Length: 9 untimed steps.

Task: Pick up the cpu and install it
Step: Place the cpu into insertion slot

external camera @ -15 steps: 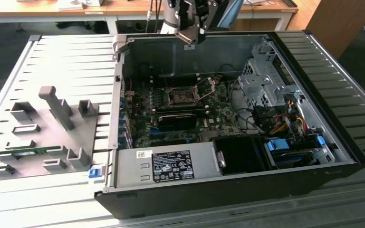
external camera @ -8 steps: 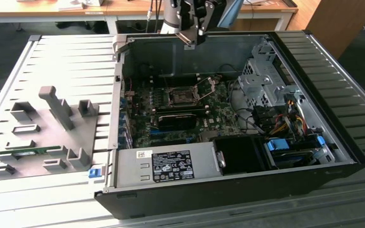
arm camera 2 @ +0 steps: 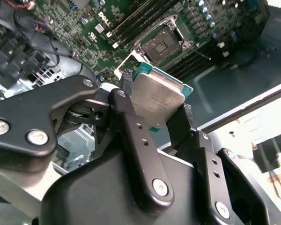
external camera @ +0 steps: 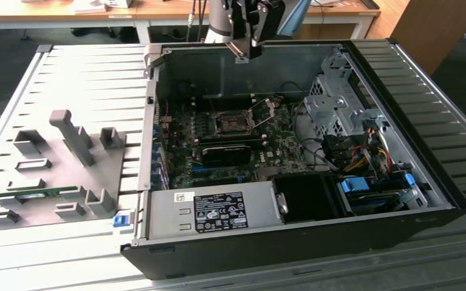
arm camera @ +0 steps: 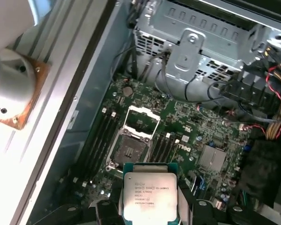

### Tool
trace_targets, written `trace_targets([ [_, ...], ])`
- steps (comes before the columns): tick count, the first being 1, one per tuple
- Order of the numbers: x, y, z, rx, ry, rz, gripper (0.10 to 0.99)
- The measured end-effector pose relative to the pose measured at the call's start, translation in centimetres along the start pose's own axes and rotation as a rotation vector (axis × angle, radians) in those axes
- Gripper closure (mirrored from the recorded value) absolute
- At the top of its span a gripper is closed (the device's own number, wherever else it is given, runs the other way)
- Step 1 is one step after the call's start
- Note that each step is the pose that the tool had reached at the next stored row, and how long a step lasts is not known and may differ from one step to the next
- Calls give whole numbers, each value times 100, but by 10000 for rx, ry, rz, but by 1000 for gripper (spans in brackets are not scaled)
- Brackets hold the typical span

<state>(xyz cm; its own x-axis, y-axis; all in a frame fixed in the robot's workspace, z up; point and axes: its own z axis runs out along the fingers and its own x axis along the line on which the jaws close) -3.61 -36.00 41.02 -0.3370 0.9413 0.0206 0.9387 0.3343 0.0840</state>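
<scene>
Lab, slatted workbench [external camera: 87, 79], open computer case [external camera: 298, 239]

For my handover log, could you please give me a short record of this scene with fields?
claw: shut on the cpu, hanging over the open computer case
cpu: gripped by two opposite edges, metal top visible in both wrist views
socket: empty, on the motherboard
socket frame: hinged up, open
cpu to socket: apart, not seated
</scene>
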Motion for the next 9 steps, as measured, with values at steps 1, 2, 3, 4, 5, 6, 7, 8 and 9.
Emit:
trace_targets([
  [1, 0, 0, 2, -3, -15, 170, 545],
  [2, 0, 0, 4, -7, -29, 345, 545],
  [3, 0, -1, 6, -11, -45, 523, 545],
  [4, 0, -1, 8, -14, -60, 697, 545],
  [5, 0, -1, 11, -17, -73, 858, 545],
  [6, 0, -1, 14, -21, -87, 1027, 545],
  [7, 0, -1, 16, -24, -101, 1185, 545],
  [8, -1, -2, 18, -27, -115, 1350, 545],
  [9, -1, -2, 21, -31, -129, 1520, 545],
])
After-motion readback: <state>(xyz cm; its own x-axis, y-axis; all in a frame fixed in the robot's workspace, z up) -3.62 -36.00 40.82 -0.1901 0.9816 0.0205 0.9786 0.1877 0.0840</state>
